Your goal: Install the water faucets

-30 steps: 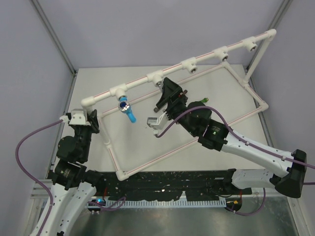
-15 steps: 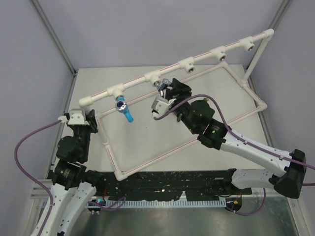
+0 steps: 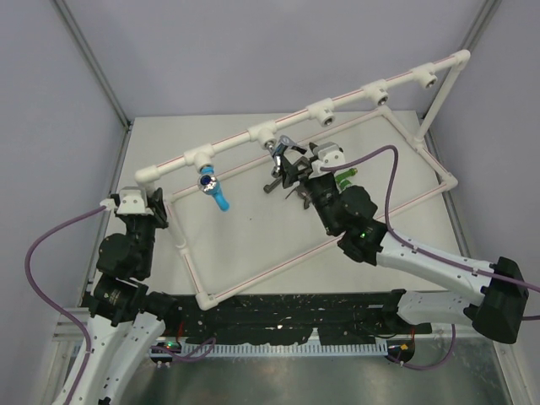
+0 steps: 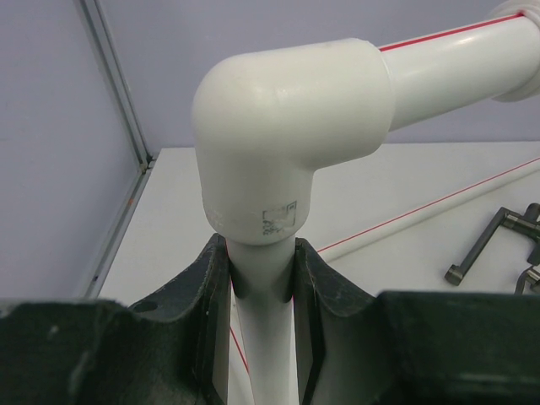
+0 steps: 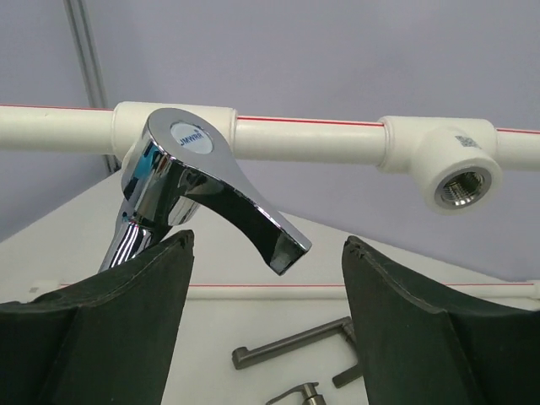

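The shiny chrome water faucet (image 5: 198,181) hangs from a socket of the white pipe frame (image 3: 354,97), its curved handle reaching down between my right fingers. My right gripper (image 5: 266,249) is open around that handle, and neither pad presses on it. From above, the chrome faucet (image 3: 278,146) sits at the second socket with the right gripper (image 3: 287,163) just below it. A blue faucet (image 3: 215,191) hangs from the first socket. A green faucet (image 3: 344,175) lies on the table. Dark faucets (image 5: 291,344) lie under the gripper. My left gripper (image 4: 261,270) is shut on the frame's upright pipe below the corner elbow (image 4: 287,143).
An empty threaded socket (image 5: 464,186) stands to the right of the chrome faucet, and further sockets (image 3: 376,90) follow along the top rail. The frame's lower rectangle (image 3: 278,261) lies on the white table. Grey walls and metal posts (image 3: 93,63) close the cell.
The right wrist has rolled round under the chrome faucet, its camera swinging from the left to the right side. Its jaws narrowed and then widened again. The left arm has kept its grip.
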`<state>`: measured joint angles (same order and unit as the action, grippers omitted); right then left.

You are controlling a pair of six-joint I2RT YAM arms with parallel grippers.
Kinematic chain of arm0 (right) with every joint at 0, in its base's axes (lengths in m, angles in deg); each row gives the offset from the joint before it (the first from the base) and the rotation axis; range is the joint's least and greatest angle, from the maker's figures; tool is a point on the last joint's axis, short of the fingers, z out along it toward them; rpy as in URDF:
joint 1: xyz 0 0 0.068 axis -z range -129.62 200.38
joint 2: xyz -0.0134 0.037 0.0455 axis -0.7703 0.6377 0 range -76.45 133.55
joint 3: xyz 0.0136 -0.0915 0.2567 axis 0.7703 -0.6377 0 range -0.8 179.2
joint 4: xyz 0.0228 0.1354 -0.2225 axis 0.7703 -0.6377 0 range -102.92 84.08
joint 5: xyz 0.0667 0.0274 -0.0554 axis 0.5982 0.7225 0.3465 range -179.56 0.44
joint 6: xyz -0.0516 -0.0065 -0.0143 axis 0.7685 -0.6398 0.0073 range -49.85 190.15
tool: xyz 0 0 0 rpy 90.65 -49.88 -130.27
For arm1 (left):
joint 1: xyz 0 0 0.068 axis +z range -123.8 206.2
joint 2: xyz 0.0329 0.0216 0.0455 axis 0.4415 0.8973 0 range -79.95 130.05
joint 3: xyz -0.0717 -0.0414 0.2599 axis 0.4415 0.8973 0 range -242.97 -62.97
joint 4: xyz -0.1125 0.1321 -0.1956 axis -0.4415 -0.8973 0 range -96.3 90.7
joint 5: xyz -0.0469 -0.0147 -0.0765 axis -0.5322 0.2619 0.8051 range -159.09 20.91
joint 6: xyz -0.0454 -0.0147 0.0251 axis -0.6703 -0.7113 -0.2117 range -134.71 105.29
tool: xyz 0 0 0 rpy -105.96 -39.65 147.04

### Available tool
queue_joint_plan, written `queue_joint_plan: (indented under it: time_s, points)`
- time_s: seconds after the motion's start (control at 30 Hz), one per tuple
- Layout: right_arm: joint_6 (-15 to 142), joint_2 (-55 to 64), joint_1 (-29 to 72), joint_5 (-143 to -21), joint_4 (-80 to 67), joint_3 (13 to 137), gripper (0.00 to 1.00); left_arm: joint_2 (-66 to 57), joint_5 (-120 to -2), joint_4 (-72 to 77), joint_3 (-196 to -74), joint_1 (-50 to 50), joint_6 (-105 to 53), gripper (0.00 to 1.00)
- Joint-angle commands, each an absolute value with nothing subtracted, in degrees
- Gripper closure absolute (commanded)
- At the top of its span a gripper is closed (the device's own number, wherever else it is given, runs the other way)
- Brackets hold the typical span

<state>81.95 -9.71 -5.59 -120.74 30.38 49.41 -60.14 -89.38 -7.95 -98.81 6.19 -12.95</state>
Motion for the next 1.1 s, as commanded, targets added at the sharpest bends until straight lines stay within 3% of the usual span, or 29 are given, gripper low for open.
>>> queue_joint_plan:
  time_s: [0.0, 0.23, 0.53, 0.83, 1.07]
  points:
    - [94.3, -14.5, -7.4, -109.8, 23.8, 53.5, 0.22, -60.3, -86.2, -11.3, -98.4, 5.6, -11.2, 1.0]
    - [132.5, -18.3, -7.4, -105.7, 4.2, 56.3, 0.16, -59.9, -86.1, -11.3, -98.5, 5.6, -11.1, 1.0]
    - [163.6, -14.8, -7.6, -104.6, 1.8, 59.8, 0.11, -59.9, -86.2, -11.3, -98.5, 5.6, -11.2, 1.0]
    - [177.8, -12.7, -7.7, -105.6, 8.1, 59.3, 0.09, -60.0, -86.0, -11.3, -98.6, 5.5, -11.2, 1.0]
    - [182.5, -11.6, -8.0, -104.6, 4.6, 61.9, 0.08, -60.0, -85.8, -11.2, -98.4, 5.6, -11.2, 1.0]
